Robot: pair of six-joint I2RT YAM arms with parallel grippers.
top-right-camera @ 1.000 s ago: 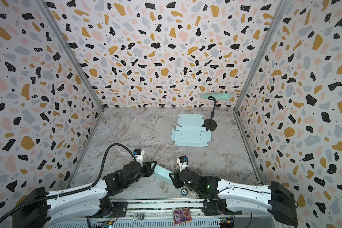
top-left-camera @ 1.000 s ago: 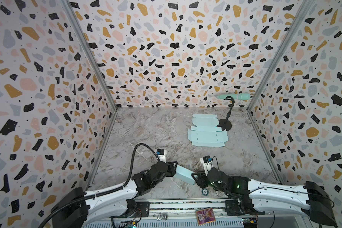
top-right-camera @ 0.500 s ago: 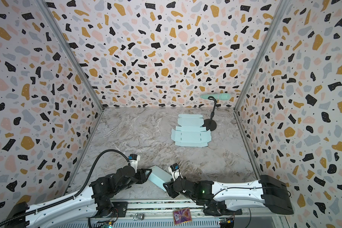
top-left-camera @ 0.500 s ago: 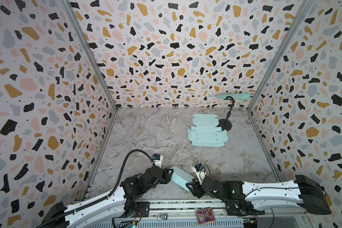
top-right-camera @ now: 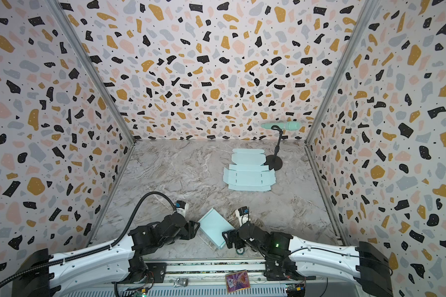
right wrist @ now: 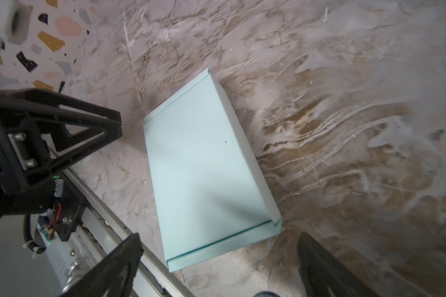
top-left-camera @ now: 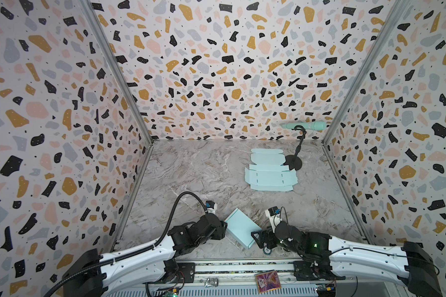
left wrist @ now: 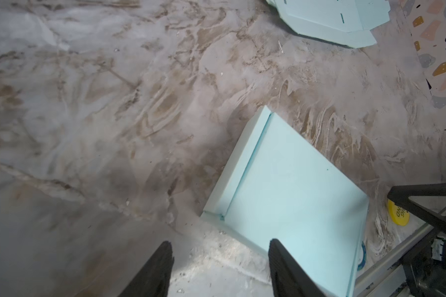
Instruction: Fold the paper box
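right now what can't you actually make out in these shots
Folded box: inside and underside hidden in every view by its own closed panels.
Yellow disc: left wrist view, lettering partly behind the right claw.
Card on the front rail: both top views, print too small.
Flat box sheet: left wrist view, cut off by the frame edge.

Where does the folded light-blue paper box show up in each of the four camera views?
In a top view: the folded paper box lies low in the picture, at centre.
In a top view: again low, a little left of centre.
Left wrist: lower right of the picture.
Right wrist: centre of the picture.
Shared landmark: the metal front rail, close to the box's near corner in every view.
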